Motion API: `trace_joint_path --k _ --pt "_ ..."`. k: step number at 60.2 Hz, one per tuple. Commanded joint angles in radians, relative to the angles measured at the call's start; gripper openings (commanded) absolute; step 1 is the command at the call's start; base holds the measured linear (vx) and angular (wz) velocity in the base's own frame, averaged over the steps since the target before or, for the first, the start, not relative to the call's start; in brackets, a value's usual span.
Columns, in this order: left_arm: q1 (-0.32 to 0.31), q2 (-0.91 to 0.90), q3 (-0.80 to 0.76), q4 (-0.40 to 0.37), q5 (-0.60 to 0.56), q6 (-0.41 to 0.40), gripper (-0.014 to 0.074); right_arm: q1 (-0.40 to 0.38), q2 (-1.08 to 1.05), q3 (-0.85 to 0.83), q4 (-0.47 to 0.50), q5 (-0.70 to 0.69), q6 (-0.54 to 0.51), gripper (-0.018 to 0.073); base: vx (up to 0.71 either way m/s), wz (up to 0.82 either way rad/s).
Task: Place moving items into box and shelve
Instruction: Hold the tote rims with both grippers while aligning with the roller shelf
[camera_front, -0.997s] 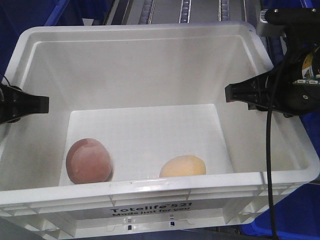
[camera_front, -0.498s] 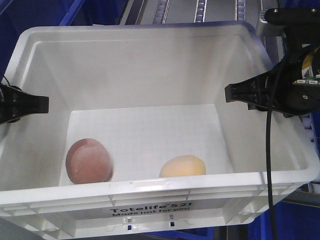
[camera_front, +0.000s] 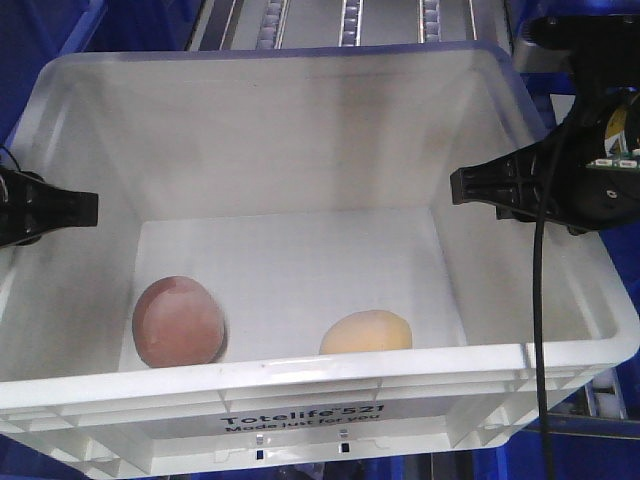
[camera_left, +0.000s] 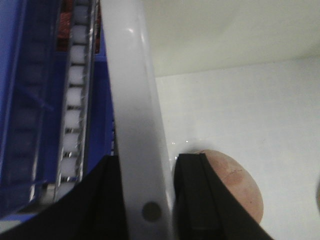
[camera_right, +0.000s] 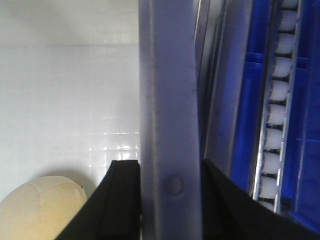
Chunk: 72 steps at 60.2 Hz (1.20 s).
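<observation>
The white plastic box (camera_front: 300, 100) fills the front view, held up between both arms. On its floor lie a reddish-brown round item (camera_front: 178, 322) at the front left and a pale yellow round item (camera_front: 366, 333) at the front right. My left gripper (camera_front: 60, 210) is shut on the box's left rim (camera_left: 132, 125), one jaw inside and one outside; the reddish item (camera_left: 235, 185) shows beside it. My right gripper (camera_front: 490, 187) is shut on the right rim (camera_right: 167, 100); the yellow item (camera_right: 40, 207) lies below it.
Blue shelf frames (camera_front: 50, 25) and grey roller tracks (camera_front: 350, 20) stand behind the box. White rollers run outside the left rim (camera_left: 72, 100) and outside the right rim (camera_right: 277, 115). A black cable (camera_front: 540, 330) hangs from the right arm.
The box stays fixed between the grippers while the shelf background has shifted behind it; the roller tracks now sit further left. The two items have not moved inside the box.
</observation>
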Motion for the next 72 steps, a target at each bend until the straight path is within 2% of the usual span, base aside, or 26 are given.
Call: trace_joint_path --k 1,61,72 --pt "-0.004 -0.028 -0.035 0.055 -0.102 0.013 0.0094 -0.004 -0.034 -0.037 -0.094 -0.065 0.008 0.0095 0.12 -0.24" --pt "-0.004 -0.028 -0.035 0.055 -0.102 0.013 0.0094 -0.004 -0.034 -0.037 -0.094 -0.065 0.008 0.0095 0.03 -0.06" --pt "-0.004 -0.028 -0.035 0.056 -0.128 0.013 0.0094 -0.004 -0.034 -0.037 -0.092 -0.134 0.008 0.0095 0.00 0.00"
